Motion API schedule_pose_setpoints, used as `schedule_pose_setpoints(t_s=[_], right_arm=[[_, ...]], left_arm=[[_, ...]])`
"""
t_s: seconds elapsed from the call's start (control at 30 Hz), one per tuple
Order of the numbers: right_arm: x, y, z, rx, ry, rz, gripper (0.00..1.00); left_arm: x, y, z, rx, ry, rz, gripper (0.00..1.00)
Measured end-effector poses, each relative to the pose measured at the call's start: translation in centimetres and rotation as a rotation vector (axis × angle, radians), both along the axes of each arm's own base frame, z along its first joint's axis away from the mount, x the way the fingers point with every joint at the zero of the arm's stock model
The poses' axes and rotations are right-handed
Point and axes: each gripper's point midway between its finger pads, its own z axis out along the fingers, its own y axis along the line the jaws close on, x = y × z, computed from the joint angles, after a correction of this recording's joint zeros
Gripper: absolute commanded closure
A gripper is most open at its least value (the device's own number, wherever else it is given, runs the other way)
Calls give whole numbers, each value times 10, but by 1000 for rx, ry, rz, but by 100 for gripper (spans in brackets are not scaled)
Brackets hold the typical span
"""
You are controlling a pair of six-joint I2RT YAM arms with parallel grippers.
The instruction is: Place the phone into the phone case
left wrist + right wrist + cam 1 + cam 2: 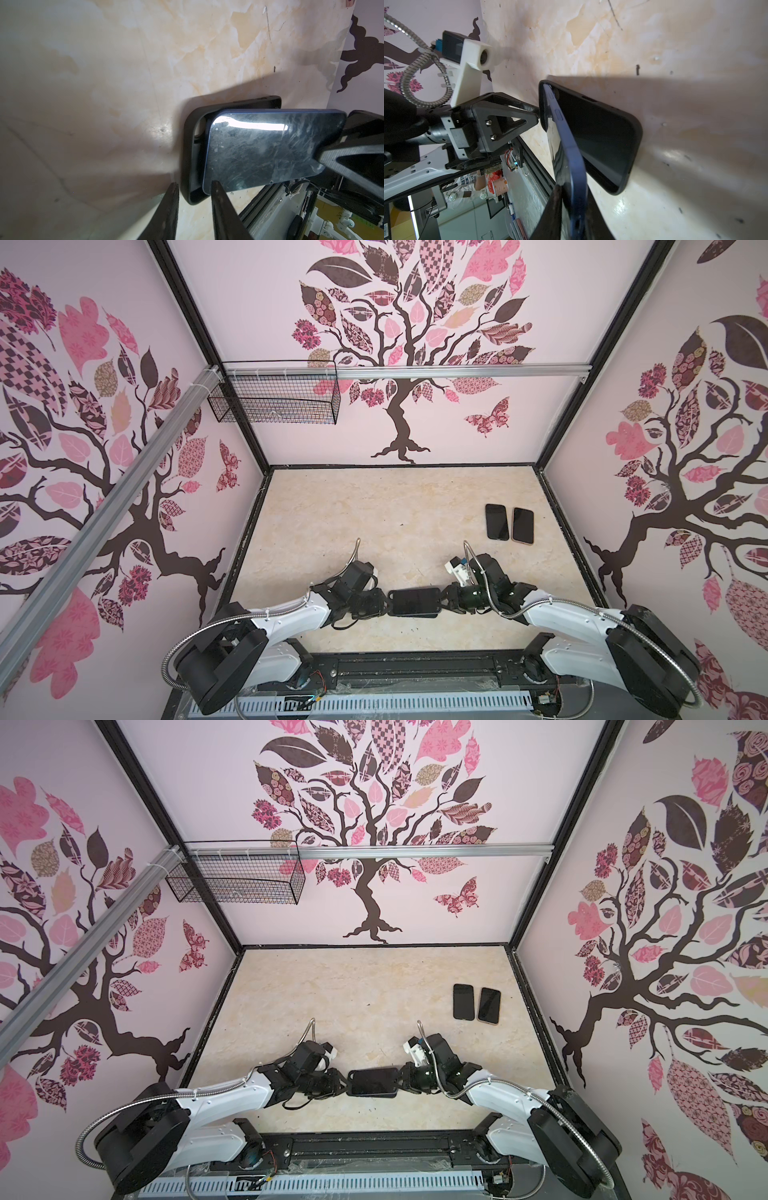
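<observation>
The phone (pixel 264 151) is clamped at one end by the right gripper (pixel 574 188), tilted, other end tucked inside the case (pixel 190 158). That case end is straddled by the left gripper (pixel 194 185); grip cannot be told

Phone (pixel 264 149) tilted over phone case (pixel 189 145), one end inside.
</observation>
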Motion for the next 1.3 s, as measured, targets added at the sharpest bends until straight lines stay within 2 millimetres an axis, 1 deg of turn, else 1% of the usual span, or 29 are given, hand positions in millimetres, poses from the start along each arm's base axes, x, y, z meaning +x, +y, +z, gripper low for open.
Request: schedule_pose_setpoints(t_s=[0.43,0.57,0.97,1.13,1.3], right_arm=[[-1,0,-12,-24,24,7,79],[0,1,-15,-26,29,13,80],[5,9,-20,-19,33,40,79],[10,11,-21,-33,32,45,76],[14,11,-23,-68,27,44,68]], left_arm=[[-1,1,-2,3,4,1,71],[-1,1,-2,3,5,2,73],[-2,1,-2,3,5,1,75],[-2,1,-2,4,5,2,77],[-3,2,-4,8,10,2,78]])
